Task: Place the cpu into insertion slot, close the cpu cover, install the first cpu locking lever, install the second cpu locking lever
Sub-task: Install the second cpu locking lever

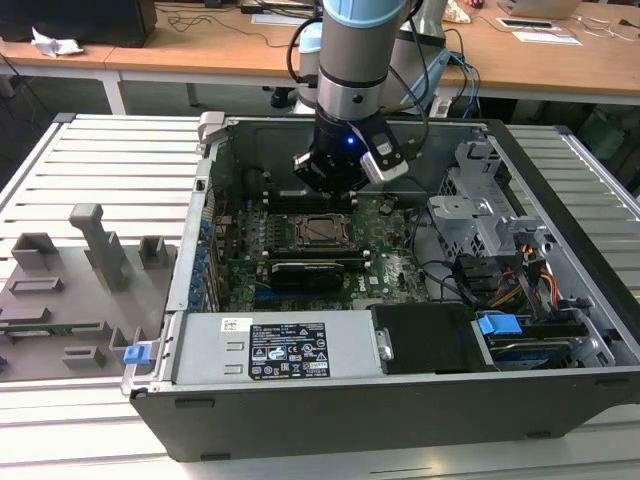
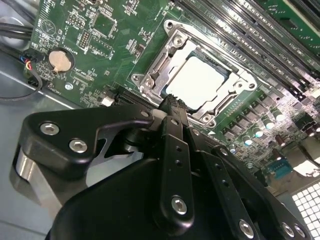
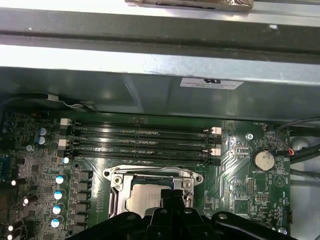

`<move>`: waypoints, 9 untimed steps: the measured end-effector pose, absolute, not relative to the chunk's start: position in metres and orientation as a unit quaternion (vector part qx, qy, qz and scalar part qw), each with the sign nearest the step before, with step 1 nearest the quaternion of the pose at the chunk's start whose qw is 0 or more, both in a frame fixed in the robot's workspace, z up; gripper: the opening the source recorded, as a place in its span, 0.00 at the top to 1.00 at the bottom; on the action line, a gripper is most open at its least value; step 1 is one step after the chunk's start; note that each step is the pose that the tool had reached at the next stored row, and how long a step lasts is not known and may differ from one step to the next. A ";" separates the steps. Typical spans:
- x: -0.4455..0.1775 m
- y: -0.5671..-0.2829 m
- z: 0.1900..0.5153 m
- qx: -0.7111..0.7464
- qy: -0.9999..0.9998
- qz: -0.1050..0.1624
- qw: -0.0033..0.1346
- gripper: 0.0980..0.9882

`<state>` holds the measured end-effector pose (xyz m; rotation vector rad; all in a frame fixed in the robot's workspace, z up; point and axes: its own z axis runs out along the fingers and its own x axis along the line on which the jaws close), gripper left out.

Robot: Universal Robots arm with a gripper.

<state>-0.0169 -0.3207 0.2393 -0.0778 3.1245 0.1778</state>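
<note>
Second wrist view: the cpu (image 2: pixel 200 82) is seen seated in the socket, framed by the cpu cover (image 2: pixel 167 50), apparently lowered. The end effector (image 2: pixel 172 102), fingers together and empty, is poised just beside it. Lever installation is judged in hand, calling for precise hooking.

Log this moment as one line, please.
gripper: over socket edge, holding nothing | cpu: seated in socket | cpu cover: closed over cpu | motherboard: inside open case

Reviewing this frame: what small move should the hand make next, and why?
Likely ease the hand down at the edge of the cpu cover: the cpu sits in its socket, the cover lies flat around it, and the hand hangs just above that edge.
</note>
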 end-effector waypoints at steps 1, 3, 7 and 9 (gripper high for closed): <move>-0.017 -0.321 0.239 -0.025 0.998 0.057 0.006 0.99; -0.017 -0.322 0.239 -0.025 0.998 0.057 0.006 0.99; -0.017 -0.325 0.239 -0.025 0.998 0.057 0.006 0.99; -0.017 -0.326 0.239 -0.025 0.998 0.057 0.006 0.99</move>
